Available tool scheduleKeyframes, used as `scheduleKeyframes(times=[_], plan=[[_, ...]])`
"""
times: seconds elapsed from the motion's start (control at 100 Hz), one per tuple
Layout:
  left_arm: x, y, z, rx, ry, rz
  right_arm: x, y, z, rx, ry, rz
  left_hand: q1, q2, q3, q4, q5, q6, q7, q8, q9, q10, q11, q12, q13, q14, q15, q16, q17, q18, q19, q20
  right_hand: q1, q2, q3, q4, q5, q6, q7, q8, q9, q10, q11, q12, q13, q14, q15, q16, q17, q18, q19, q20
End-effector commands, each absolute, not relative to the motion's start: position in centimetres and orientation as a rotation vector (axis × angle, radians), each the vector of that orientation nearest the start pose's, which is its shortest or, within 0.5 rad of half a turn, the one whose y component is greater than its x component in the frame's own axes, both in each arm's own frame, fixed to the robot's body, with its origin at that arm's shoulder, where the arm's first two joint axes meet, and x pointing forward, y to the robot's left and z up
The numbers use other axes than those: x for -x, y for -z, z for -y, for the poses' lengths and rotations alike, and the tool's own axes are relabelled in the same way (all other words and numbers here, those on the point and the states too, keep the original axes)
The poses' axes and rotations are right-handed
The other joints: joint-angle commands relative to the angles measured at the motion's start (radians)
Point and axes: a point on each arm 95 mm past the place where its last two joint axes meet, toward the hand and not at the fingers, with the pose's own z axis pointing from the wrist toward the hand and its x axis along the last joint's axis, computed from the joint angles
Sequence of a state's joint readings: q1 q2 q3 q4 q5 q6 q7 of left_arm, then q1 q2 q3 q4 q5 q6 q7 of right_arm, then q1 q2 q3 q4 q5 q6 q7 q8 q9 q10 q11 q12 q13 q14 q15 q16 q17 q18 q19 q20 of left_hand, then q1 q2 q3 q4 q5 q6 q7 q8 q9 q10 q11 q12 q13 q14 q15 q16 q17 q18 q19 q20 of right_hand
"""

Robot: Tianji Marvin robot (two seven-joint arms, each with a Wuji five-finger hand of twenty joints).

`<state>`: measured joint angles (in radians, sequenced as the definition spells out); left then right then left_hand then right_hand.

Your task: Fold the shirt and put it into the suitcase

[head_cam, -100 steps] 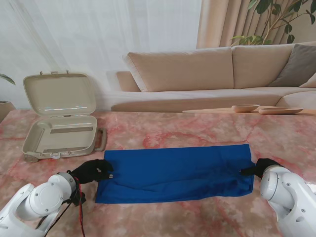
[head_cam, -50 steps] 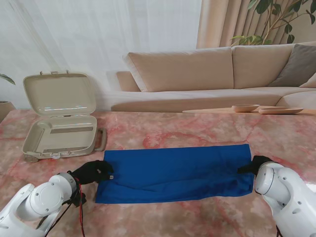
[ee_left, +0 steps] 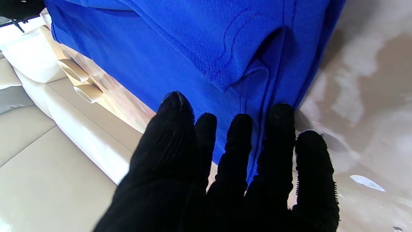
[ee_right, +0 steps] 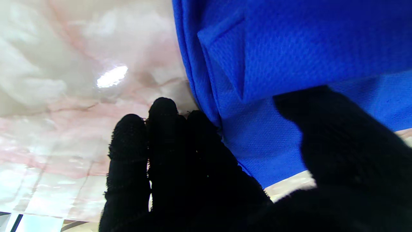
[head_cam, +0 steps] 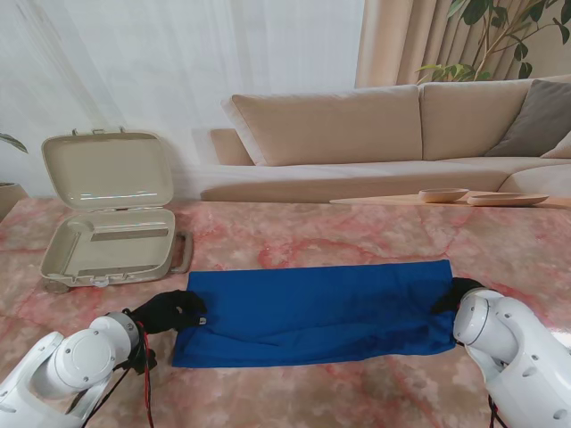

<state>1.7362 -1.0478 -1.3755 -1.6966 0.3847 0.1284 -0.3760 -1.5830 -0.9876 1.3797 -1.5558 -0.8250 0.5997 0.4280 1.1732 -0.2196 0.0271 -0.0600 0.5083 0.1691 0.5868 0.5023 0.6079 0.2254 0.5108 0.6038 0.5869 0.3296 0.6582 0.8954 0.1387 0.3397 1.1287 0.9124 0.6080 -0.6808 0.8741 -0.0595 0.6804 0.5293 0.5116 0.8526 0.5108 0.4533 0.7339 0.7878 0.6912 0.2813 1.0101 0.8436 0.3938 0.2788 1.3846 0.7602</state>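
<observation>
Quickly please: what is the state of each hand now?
Left hand: open, fingers spread at the shirt edge.
Right hand: part open; thumb and fingers at the shirt's end.

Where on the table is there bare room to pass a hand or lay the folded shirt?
Bare marble lies between the suitcase and the shirt, beyond the shirt toward the sofa, and along the near edge between the arms. Both shirt ends are crowded: left hand, right hand.
</observation>
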Motion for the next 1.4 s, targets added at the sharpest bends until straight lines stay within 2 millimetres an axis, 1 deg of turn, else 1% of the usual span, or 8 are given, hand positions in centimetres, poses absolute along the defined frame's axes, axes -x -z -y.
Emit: scheduleKeyframes(times=[0.0,0.46,1.16,1.21,1.24,1.29,1.33,1.39], plan=[[-35.1,36.5,-4.4,2.147,1.455,-1.432,-37.0,39.3,14.0,-2.091,-0.596,-1.223,0.019,0.019,-0.035,0.013,0.022,-0.01,-0.008,-0.004,0.016,0.007,0.005,-0.006,0.01,0.036,0.007,-0.001,0.0,0.023,-0.002,-0.003,0.062,-0.045,0.023,-0.061,0.089,-0.378,0.225,-0.138,0.035,-0.116,0.054,0.02,0.03,0.005,0.028,0.004,0.009,0.027,0.049,0.007],[-34.9,36.7,-4.3,2.163,1.448,-1.426,-37.1,39.1,13.5,-2.121,-0.683,-1.181,0.019,0.018,-0.035,0.012,0.022,-0.011,-0.008,-0.005,0.017,0.004,0.005,-0.006,0.012,0.034,0.007,0.0,-0.001,0.025,0.0,-0.003,0.147,0.028,0.033,-0.009,0.03,-0.386,0.582,-0.097,0.108,-0.122,0.049,-0.011,0.09,-0.002,-0.026,-0.047,0.068,0.024,0.06,0.002],[-34.6,36.0,-4.9,2.139,1.461,-1.369,-37.9,36.7,13.8,-2.101,-0.9,-0.953,0.022,0.017,-0.034,0.013,0.023,-0.009,-0.005,-0.006,0.019,0.006,0.008,-0.005,0.013,0.035,0.008,0.0,0.003,0.026,0.002,-0.004,0.185,-0.315,0.358,0.273,0.207,-0.403,0.762,-0.067,0.589,-0.129,0.158,0.021,0.614,-0.107,0.159,-0.133,0.724,0.019,0.26,-0.202],[-34.5,35.9,-5.1,2.135,1.458,-1.365,-37.9,36.4,13.9,-2.096,-0.916,-0.935,0.022,0.016,-0.034,0.013,0.023,-0.01,-0.005,-0.005,0.02,0.005,0.008,-0.005,0.014,0.035,0.008,0.0,0.003,0.026,0.002,-0.004,0.193,-0.329,0.374,0.268,0.214,-0.395,0.761,-0.064,0.59,-0.118,0.159,0.032,0.615,-0.113,0.209,-0.108,0.765,-0.163,0.347,-0.176],[-34.4,35.9,-5.2,2.134,1.455,-1.365,-37.9,36.2,13.9,-2.094,-0.925,-0.927,0.023,0.015,-0.034,0.013,0.024,-0.01,-0.004,-0.005,0.021,0.006,0.008,-0.005,0.014,0.035,0.008,0.0,0.003,0.026,0.002,-0.005,0.195,-0.333,0.38,0.269,0.213,-0.391,0.759,-0.064,0.59,-0.113,0.159,0.035,0.614,-0.116,0.228,-0.097,0.677,-0.036,0.131,-0.462],[-34.3,35.9,-5.3,2.135,1.449,-1.367,-37.9,35.9,14.0,-2.093,-0.938,-0.914,0.022,0.016,-0.034,0.013,0.024,-0.01,-0.005,-0.006,0.02,0.006,0.008,-0.005,0.013,0.036,0.008,0.0,0.004,0.025,0.003,-0.005,0.2,-0.341,0.388,0.268,0.216,-0.385,0.758,-0.063,0.588,-0.104,0.158,0.038,0.616,-0.121,0.248,-0.087,0.703,-0.04,0.19,-0.497],[-34.2,36.0,-5.4,2.136,1.444,-1.371,-38.0,35.6,14.0,-2.09,-0.948,-0.905,0.023,0.016,-0.034,0.013,0.023,-0.009,-0.005,-0.006,0.02,0.007,0.008,-0.005,0.014,0.036,0.008,0.0,0.004,0.025,0.003,-0.005,0.203,-0.346,0.394,0.266,0.22,-0.381,0.755,-0.062,0.59,-0.101,0.158,0.04,0.615,-0.121,0.254,-0.085,0.772,-0.216,0.473,-0.134],[-34.1,36.1,-5.5,2.14,1.434,-1.383,-38.0,35.3,14.1,-2.089,-0.959,-0.893,0.022,0.016,-0.034,0.013,0.023,-0.01,-0.005,-0.006,0.02,0.005,0.008,-0.005,0.014,0.034,0.009,0.0,0.004,0.024,0.003,-0.005,0.204,-0.35,0.398,0.272,0.221,-0.377,0.753,-0.061,0.59,-0.095,0.154,0.041,0.615,-0.119,0.256,-0.086,0.693,-0.108,0.375,-0.247]])
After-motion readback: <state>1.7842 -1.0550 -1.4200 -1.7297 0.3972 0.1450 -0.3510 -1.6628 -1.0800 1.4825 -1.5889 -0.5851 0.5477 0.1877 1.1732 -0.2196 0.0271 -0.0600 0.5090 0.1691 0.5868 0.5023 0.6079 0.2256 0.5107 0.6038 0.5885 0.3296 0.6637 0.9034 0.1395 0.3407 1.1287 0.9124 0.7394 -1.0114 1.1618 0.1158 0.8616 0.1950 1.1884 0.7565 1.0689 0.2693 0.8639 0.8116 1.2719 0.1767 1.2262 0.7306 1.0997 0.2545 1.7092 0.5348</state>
